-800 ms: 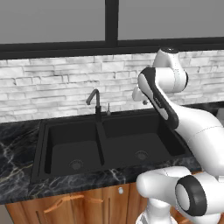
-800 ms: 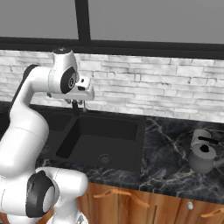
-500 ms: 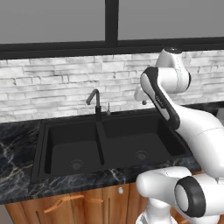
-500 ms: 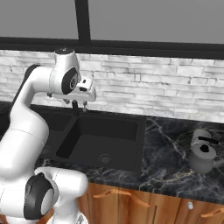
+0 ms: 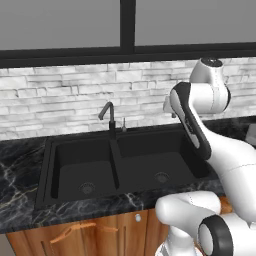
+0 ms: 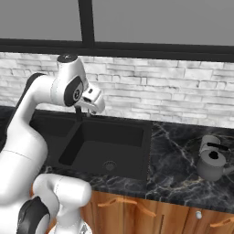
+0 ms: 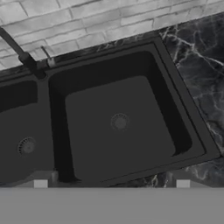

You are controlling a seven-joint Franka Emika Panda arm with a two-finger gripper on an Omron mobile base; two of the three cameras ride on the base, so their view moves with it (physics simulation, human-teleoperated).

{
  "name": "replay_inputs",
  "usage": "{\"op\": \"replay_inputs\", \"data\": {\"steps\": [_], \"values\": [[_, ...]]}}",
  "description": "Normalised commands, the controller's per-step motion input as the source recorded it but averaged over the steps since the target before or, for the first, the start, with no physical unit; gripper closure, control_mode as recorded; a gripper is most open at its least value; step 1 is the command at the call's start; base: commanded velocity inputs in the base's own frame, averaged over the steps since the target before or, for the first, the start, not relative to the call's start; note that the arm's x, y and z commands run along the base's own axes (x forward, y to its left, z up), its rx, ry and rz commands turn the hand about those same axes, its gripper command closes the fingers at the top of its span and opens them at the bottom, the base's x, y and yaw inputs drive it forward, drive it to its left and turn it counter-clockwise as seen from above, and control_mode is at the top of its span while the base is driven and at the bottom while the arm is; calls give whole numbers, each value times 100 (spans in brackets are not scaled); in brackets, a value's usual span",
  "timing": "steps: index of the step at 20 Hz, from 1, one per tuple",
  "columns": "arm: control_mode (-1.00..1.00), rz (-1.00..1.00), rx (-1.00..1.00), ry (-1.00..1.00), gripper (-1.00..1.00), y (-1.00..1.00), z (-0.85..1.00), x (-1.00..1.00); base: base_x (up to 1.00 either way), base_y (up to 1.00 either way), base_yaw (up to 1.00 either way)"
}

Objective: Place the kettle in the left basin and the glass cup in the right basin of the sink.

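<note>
The black double sink lies in the counter, with the left basin and the right basin either side of a divider. My gripper hangs high above the sink near the faucet, open and holding nothing. In the hand view its fingertips stand wide apart over the right basin, with the left basin at the left edge. The silver kettle stands on the counter far right of the sink. A pale cylinder just behind it looks like the glass cup.
Black marble counter stretches between the sink and the kettle. A white brick wall and a dark window frame rise behind the faucet. Wooden cabinet fronts run below the counter edge.
The arm has swung a little to the right, carrying the open gripper slightly rightward and lower above the sink. Nothing else has moved.
</note>
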Motion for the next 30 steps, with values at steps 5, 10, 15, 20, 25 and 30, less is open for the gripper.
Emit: {"op": "replay_inputs", "data": {"steps": [5, 10, 15, 20, 25, 30], "values": [[-100, -24, 0, -2, -100, -30, 1, -16, 0, 0, 0], [-100, -22, 0, 0, -100, -36, 1, -13, 0, 0, 0], [-100, -18, 0, 0, -100, -44, 4, -11, 0, 0, 0], [-100, -18, 5, 1, -100, -50, 2, -13, 0, 0, 0], [-100, -17, 5, 0, -100, -49, 2, -12, 0, 0, 0], [-100, -17, 7, 3, -100, -48, 3, -6, 0, 0, 0]]}}
